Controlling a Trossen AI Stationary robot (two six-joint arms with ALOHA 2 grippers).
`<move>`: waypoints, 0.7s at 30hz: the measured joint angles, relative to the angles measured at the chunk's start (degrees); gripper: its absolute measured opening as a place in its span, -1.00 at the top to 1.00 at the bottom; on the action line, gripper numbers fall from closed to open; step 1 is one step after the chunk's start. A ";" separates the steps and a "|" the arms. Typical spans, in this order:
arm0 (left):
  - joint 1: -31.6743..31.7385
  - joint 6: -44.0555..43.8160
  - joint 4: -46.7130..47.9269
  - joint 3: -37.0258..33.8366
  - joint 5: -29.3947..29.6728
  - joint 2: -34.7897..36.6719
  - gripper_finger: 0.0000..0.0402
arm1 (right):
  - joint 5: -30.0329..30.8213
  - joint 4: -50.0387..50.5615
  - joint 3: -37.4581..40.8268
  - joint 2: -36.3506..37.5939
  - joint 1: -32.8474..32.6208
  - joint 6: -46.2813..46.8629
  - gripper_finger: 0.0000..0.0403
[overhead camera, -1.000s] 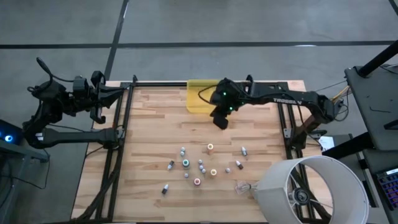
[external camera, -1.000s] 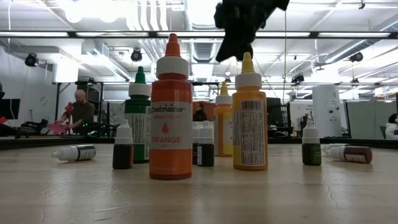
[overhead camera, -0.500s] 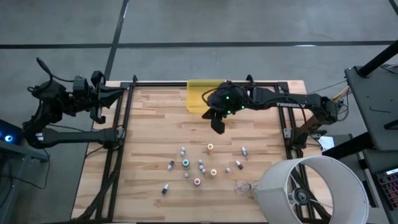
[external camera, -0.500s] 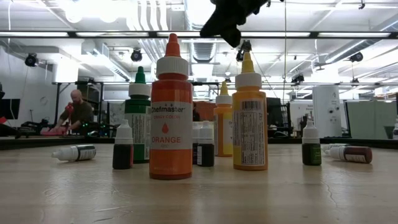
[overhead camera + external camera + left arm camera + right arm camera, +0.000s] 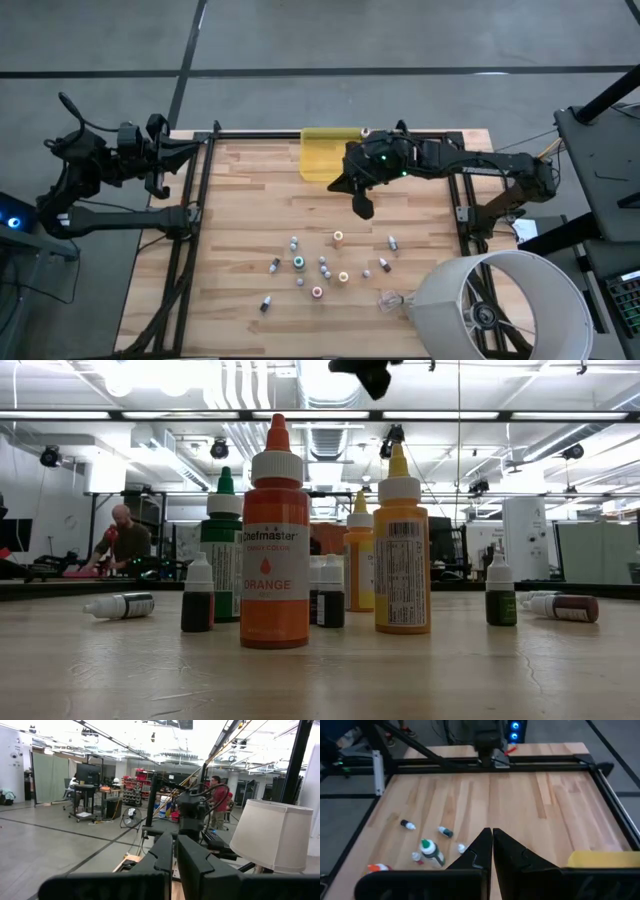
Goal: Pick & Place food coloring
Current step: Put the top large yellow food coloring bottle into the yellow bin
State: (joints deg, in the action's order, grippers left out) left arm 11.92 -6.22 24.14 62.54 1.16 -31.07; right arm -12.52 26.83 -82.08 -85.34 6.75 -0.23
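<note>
Overhead view: even, diffuse light, no hard shadows on pale wooden slatted table (image 5: 250, 220). Low view: long white ceiling strip lights (image 5: 150, 415) blown out, strong backlight; tall orange squeeze bottle with white collar (image 5: 275, 550) sharp, room behind soft. Left wrist view: bright glare from ceiling, near dark fingers (image 5: 187, 865) blurred. Right wrist view: soft overall, small blue lamp glow (image 5: 515, 726) at far edge.

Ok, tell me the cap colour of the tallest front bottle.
Orange, on the front bottle; clearest in the low view.
</note>
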 joint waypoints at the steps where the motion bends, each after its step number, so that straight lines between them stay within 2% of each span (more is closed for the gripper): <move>1: -0.01 0.00 0.00 0.00 0.00 0.00 1.00 | 0.03 -0.02 0.00 0.27 -0.54 0.03 0.96; 13: -0.01 -0.01 0.00 0.00 -0.01 0.00 1.00 | 0.01 0.46 0.00 0.19 -7.75 2.01 0.96; 21: -0.01 -0.01 -0.01 0.00 0.01 0.00 1.00 | 0.02 4.05 0.00 -0.02 -8.73 3.54 0.96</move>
State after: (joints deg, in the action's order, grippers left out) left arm 11.92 -6.22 24.14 62.54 1.16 -31.07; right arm -12.50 30.88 -82.08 -85.36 -1.98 3.31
